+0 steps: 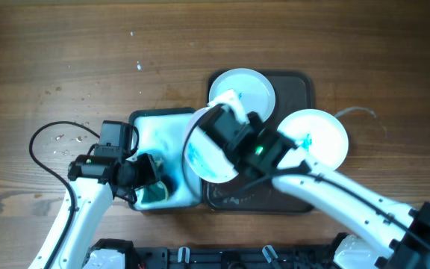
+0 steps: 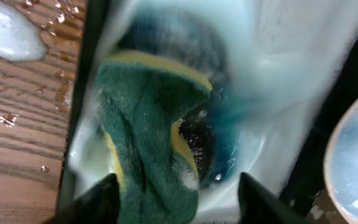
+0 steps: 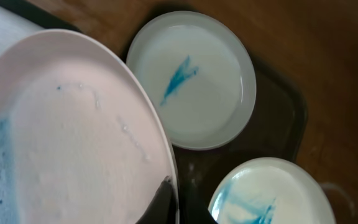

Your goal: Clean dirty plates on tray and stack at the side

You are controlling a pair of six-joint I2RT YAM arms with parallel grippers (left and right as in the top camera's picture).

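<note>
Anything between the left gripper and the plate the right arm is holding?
Nothing visible. The left gripper sits over the sponge in the white tray; the held plate hangs by that tray's rim.

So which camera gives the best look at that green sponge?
The left wrist view: the green-and-yellow sponge shows large, left of centre, soapy, lying in the white tray by the left end effector. Overhead shows only a small green patch of it beside that arm. The right wrist view misses it entirely.
</note>
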